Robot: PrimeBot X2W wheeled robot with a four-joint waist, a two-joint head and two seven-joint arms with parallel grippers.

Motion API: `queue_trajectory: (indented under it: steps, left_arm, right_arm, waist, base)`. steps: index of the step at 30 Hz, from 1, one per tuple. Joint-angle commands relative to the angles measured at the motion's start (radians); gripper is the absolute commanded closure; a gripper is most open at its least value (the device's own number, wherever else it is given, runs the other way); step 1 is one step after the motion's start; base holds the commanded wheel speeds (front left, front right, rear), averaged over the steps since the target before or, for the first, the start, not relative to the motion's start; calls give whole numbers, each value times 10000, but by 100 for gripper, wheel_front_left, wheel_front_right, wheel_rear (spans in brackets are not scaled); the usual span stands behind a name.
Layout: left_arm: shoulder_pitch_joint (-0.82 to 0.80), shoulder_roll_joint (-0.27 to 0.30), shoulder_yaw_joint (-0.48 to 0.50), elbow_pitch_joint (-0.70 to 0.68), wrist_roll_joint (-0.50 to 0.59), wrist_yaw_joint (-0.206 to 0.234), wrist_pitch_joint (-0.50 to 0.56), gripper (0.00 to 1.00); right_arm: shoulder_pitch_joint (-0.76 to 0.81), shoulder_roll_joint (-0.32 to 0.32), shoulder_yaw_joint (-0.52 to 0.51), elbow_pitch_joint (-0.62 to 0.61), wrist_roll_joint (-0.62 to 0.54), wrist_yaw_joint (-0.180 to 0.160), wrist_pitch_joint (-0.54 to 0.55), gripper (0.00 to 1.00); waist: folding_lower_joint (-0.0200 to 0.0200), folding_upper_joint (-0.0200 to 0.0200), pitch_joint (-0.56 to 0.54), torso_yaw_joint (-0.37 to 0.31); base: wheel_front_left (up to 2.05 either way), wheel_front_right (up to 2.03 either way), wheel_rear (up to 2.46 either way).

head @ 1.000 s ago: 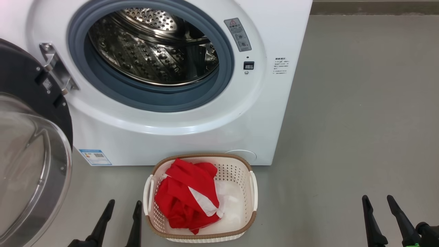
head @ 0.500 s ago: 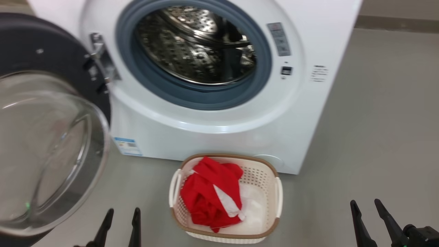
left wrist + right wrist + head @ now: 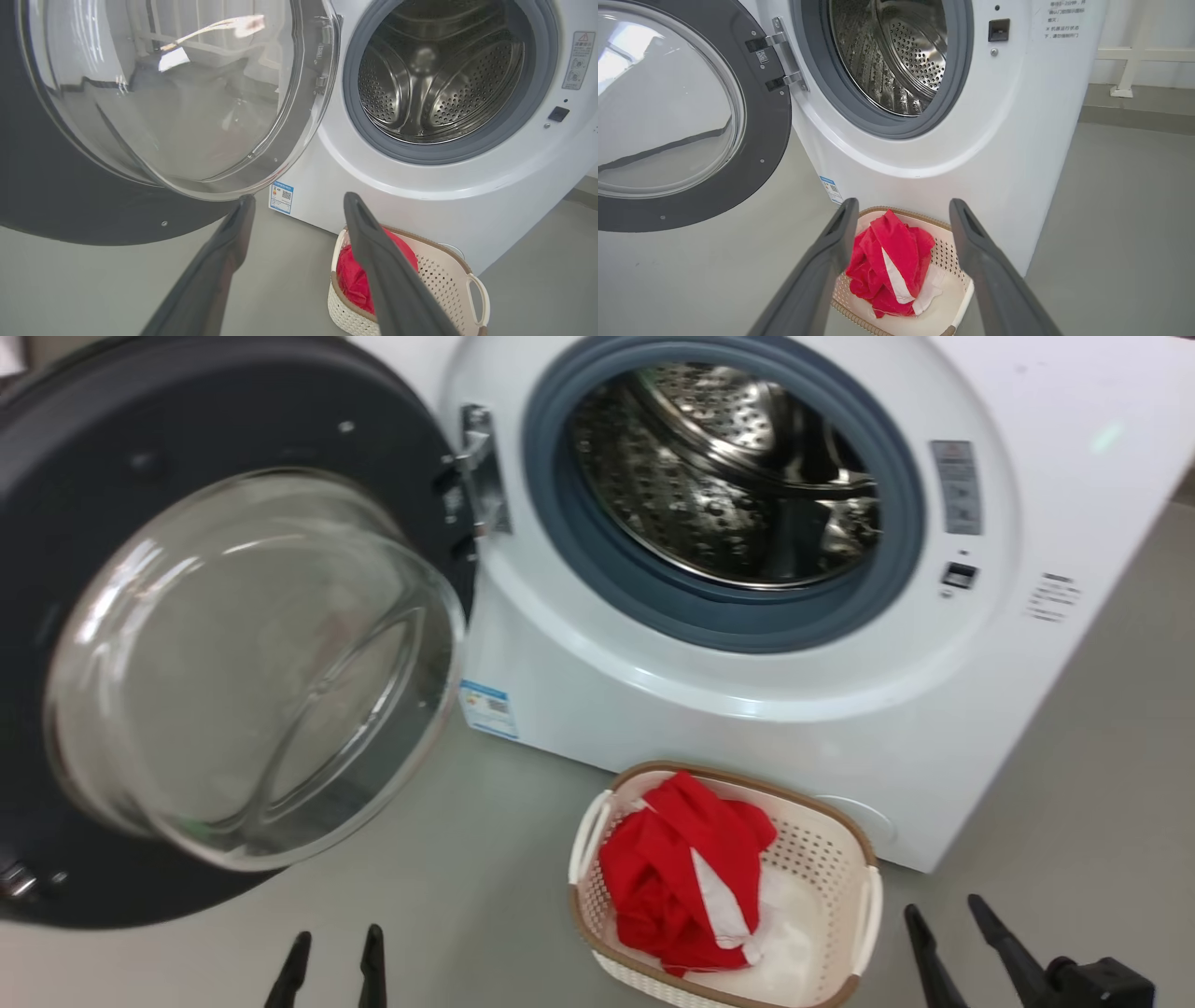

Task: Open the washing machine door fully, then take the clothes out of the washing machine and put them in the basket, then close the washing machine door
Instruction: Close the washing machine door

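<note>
Grey floor (image 3: 485,859) holds the basket (image 3: 822,859) of clothes (image 3: 672,877). Door (image 3: 233,392) stands open. Left tool (image 3: 337,934) and right tool (image 3: 943,904) gape, empty.

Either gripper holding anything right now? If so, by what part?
Nothing held. Left gripper and right gripper are both open and empty; the clothes lie in the basket.

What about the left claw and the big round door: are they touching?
Apart. The head view shows a strip of bare floor between the open left gripper and the black rim of the washing machine door.
</note>
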Motion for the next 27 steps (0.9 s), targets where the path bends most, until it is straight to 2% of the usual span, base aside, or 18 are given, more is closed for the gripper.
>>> queue_trajectory:
  steps: [1,15,22,27]
  left_arm:
    - [-41,61,372,-325,-99,106,-51,0]
    - [546,61,1008,-1190,-877,870,-51,0]
    - [709,61,1022,-1419,-1066,1040,-51,0]
    - [693,61,995,-1447,-1161,968,-51,0]
  right_arm:
    - [-422,-265,321,-141,71,63,-65,0]
    - [-1595,-755,2198,527,465,63,-65,0]
    - [-1811,-828,2480,637,616,63,-65,0]
    - [-1762,-807,2459,641,673,63,-65,0]
  waist:
    - [0,0,28,460]
    - [0,0,215,743]
    - [0,0,254,764]
    - [0,0,251,750]
  base:
    - [0,0,0]
    - [0,0,0]
    - [0,0,0]
    - [0,0,0]
